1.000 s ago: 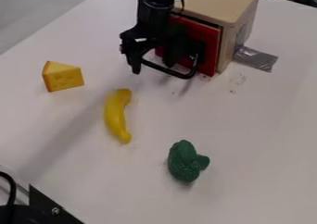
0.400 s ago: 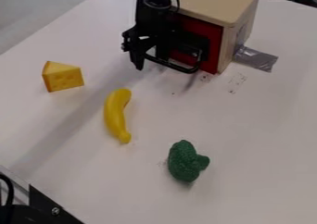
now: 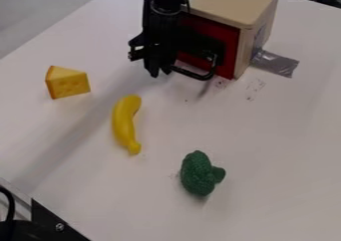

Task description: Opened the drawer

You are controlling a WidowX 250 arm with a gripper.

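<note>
Black arm (image 3: 162, 23), cable (image 3: 188, 6), angular pincer (image 3: 160, 72)

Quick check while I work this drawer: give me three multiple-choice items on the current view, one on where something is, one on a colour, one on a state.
1. Where is the banana?
A) on the box
B) between the cheese and the broccoli
C) inside the drawer

2. What colour is the drawer front?
A) red
B) blue
C) white

3. How does the drawer stand?
A) pulled far out
B) removed from the box
C) pushed in

1 B: it lies on the table, cheese to one side, broccoli to the other.
2 A: its visible face is red.
3 C: its front sits close against the wooden box.
</note>
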